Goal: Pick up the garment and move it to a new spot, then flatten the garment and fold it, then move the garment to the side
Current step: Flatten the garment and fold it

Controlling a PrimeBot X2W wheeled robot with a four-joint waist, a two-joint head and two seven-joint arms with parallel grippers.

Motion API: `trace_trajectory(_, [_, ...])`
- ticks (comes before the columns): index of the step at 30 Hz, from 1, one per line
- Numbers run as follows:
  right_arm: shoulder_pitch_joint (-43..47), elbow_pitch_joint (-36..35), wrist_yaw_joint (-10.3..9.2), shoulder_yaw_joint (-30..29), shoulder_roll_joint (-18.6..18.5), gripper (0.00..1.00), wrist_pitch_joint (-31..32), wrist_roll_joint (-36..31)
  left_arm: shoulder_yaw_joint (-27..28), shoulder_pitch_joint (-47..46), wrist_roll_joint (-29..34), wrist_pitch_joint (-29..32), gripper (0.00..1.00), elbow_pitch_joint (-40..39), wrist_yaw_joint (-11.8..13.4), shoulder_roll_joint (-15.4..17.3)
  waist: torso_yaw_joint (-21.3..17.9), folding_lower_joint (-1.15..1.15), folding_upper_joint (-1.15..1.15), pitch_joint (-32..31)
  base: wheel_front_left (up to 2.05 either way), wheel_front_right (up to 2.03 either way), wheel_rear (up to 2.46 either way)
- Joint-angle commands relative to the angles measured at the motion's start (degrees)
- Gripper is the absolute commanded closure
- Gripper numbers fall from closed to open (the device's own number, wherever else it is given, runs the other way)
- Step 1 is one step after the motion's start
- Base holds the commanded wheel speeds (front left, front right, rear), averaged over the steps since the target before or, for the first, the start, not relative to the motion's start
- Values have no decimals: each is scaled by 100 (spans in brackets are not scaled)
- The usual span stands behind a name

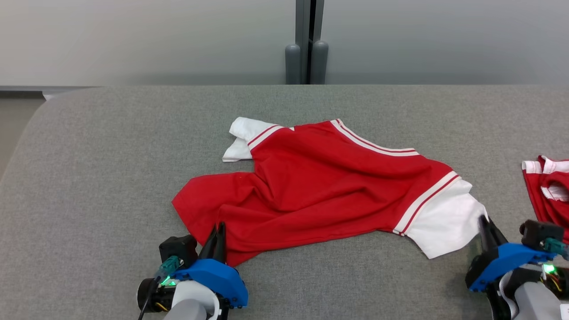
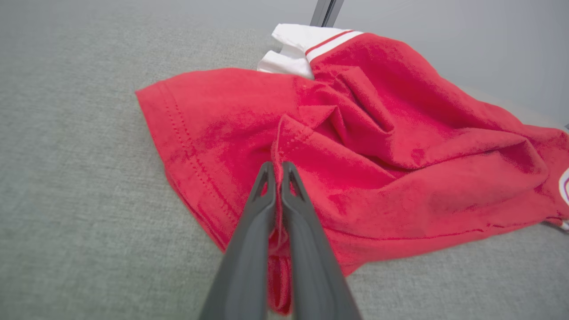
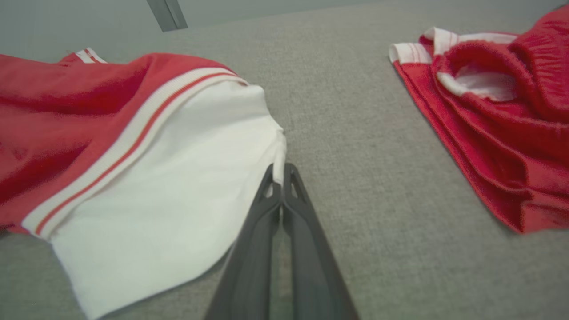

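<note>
Both hands are gripping the garment. We are clamping the left hand on a raised fold of red hem at its fingertips, and the right hand on the edge of the white sleeve at its tips. The garment is lying rumpled on the desk, stretching between the two hands. We are judging this an early stage: gripped for lifting or pulling flat, with folding and moving aside left to do. A second red garment is lying just outside the right hand.

The left gripper and right gripper sit low at either side, pointing forward, both pinched closed.
</note>
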Motion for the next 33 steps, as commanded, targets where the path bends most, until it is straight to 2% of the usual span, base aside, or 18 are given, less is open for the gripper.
trace_trajectory(1, [5, -290, 1, 82, 14, 100, -2, 146, 108, 9, 96, -14, 100, -87, -44, 3, -76, 0, -1, -129, 0, 0, 0])
trace_trajectory(6, [-51, -1471, 1, 321, -5, 100, -2, 733, 488, -74, 399, -14, 100, -480, -152, 169, -178, 0, -1, -504, 0, 0, 0])
trace_trajectory(10, [-275, -2450, 1, 368, -55, 100, -2, 1151, 806, -299, 615, -14, 100, -908, -258, 421, -265, 0, -1, -771, 0, 0, 0])
trace_trajectory(15, [-799, -3667, 1, 256, -256, 100, -1, 1581, 1039, -833, 907, -14, 100, -1527, -288, 908, -342, 0, -1, -958, 0, 0, 0])
trace_trajectory(19, [-1358, -4309, 1, 249, -518, 100, -1, 1853, 1142, -1412, 1028, 238, 100, -2068, -228, 1260, -378, 0, -1, -1018, 0, 0, 0])
trace_trajectory(23, [-1962, -4348, 2, 471, -823, 100, 1, 1959, 1209, -1969, 1101, 675, 100, -2634, -136, 1480, -398, 0, -1, -923, 0, 0, 0])
trace_trajectory(27, [-2639, -3930, 1, 692, -1019, 100, 44, 2061, 1097, -2486, 1258, 1175, 100, -2845, 17, 1526, -382, 0, -1, -607, 0, 0, 0])
trace_trajectory(33, [-3854, -3147, 1, 994, -1238, 100, 32, 2007, 841, -3491, 1570, 1469, 100, -2436, 238, 1223, -384, 0, -1, 288, 0, 0, 0])
